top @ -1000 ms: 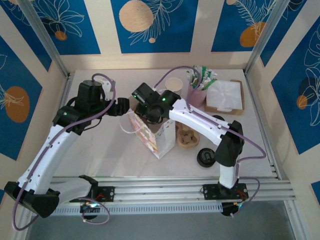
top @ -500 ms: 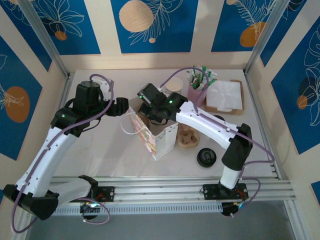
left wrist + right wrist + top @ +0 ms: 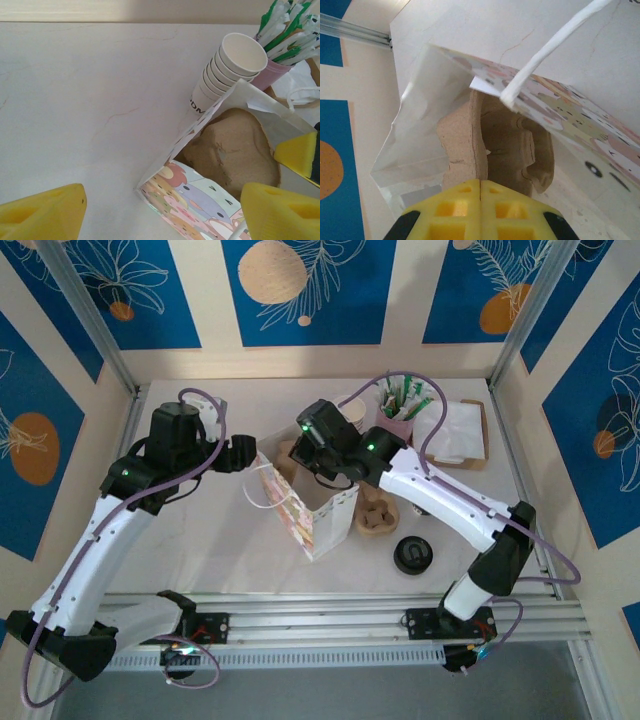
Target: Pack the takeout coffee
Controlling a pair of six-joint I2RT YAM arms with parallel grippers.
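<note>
Right gripper [image 3: 480, 183] clenched, its yellow pads pressed flat together at the mouth of the printed paper bag [image 3: 580, 125]. The rim of the pulp cup carrier [image 3: 510, 145] lying inside the bag runs up to the seam, though whether it is pinched cannot be told. Left gripper [image 3: 162, 196] released, fingers spread wide on either side of the bag's near corner, gripping nothing. Takeout coffee [image 3: 413, 555]: judged to be the round black-lidded item standing on the table near the right arm's base, well apart from the bag; from above its cream wall is hidden. Stack of lidless cups [image 3: 227, 70] stands just behind the bag. Handling, as a judgement: a thin paper wall that dents under a hard squeeze, a smooth press-on lid that may lift off, contents that spill if tilted. Best hold: around the wall just below the lid, where the rolled rim stiffens it, kept upright.
</note>
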